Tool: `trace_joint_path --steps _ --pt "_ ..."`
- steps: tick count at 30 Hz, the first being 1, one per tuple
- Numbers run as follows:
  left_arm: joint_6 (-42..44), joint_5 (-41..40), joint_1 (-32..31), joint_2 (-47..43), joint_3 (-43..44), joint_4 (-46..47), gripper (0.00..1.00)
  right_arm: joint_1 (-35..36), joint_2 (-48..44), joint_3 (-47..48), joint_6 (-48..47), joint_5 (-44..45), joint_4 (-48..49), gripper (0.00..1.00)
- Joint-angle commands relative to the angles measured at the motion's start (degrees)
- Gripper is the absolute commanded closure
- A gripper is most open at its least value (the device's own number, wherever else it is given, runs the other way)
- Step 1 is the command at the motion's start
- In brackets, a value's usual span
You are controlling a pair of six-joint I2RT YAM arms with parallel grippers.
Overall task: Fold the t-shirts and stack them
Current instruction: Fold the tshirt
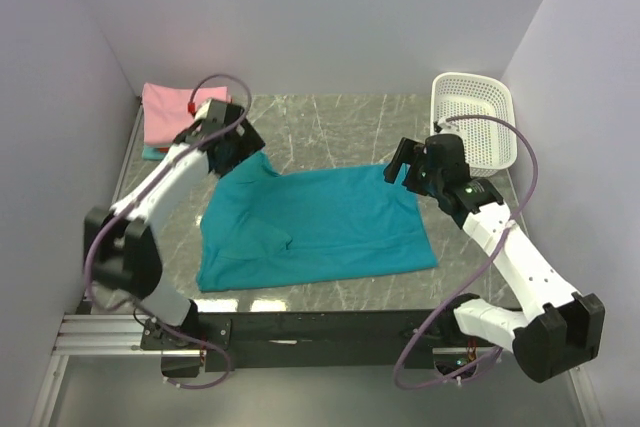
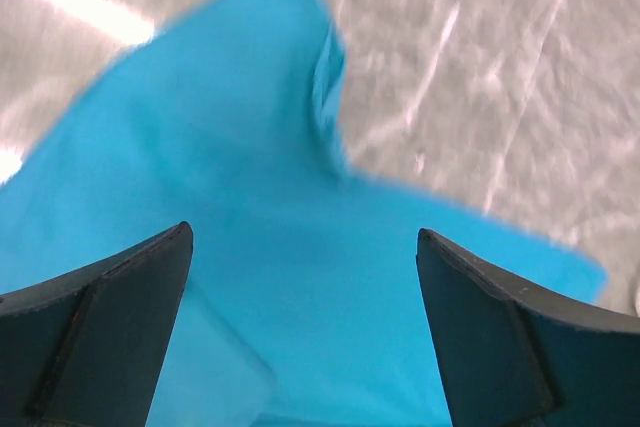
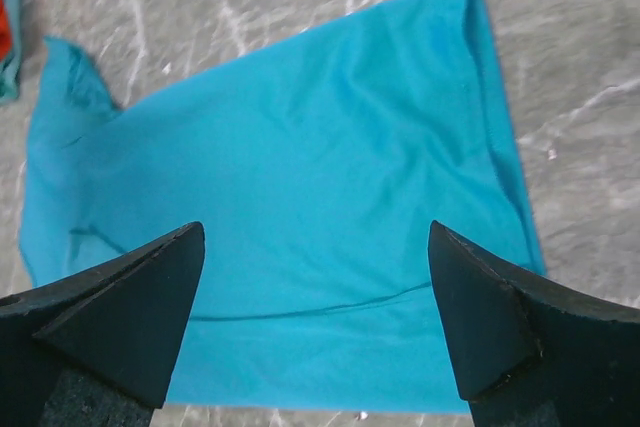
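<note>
The left gripper (image 2: 303, 237) is hanging with its two dark fingers spread wide and nothing between them, over the far left corner of the teal-blue t-shirt (image 1: 320, 222). Its wrist view is blurred, so whether the fingers are touching the cloth cannot be told. The right gripper (image 3: 316, 230) is gaping just as wide and is gripping nothing, hovering by the shirt's far right corner. The shirt itself is lying spread out across the middle of the marbled tabletop (image 1: 330, 117), reaching close to the near edge, with a wrinkled flap of cloth bunching on its left half. In the far left corner a folded pink t-shirt (image 1: 170, 107) is resting on top of an aqua t-shirt (image 1: 150, 152), of which only an edge is peeking out. In the far right corner the white lattice basket (image 1: 470, 78) is standing upright, showing only its own mesh floor and walls through the open top.
</note>
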Motion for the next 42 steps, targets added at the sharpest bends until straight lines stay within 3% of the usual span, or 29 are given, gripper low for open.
trace_joint_path --steps 1,7,16,30,33,34,36,42 --pt "4.76 -2.23 1.58 10.7 12.39 -2.56 0.0 -2.54 2.44 2.52 -1.36 -0.13 1.33 0.01" --pt "7.66 -5.56 3.43 31.45 35.42 -11.96 0.1 -5.79 6.48 2.35 -3.12 -3.48 1.6 0.01" --pt "9.25 -4.6 5.18 47.55 50.05 -15.57 0.24 -10.28 11.15 0.15 -4.18 -7.96 2.39 0.01" --pt "9.16 -3.55 5.54 53.88 50.95 -16.63 0.58 -11.34 14.49 0.41 -4.53 -8.67 2.65 0.01" --pt "9.77 -3.2 5.54 53.09 48.93 -16.28 0.73 -11.34 14.67 0.5 -4.62 -8.41 2.91 0.01" --pt "9.95 -3.02 5.45 52.83 48.06 -16.19 0.85 -11.25 14.76 0.59 -4.62 -8.32 3.0 0.01" --pt "10.65 -2.67 5.36 51.86 47.26 -15.84 0.99 -11.34 15.02 0.68 -4.62 -8.4 3.26 0.01" --pt "12.41 -0.56 5.1 45.9 42.25 -11.19 1.0 -11.08 17.13 3.48 -4.18 -7.09 3.53 0.01"
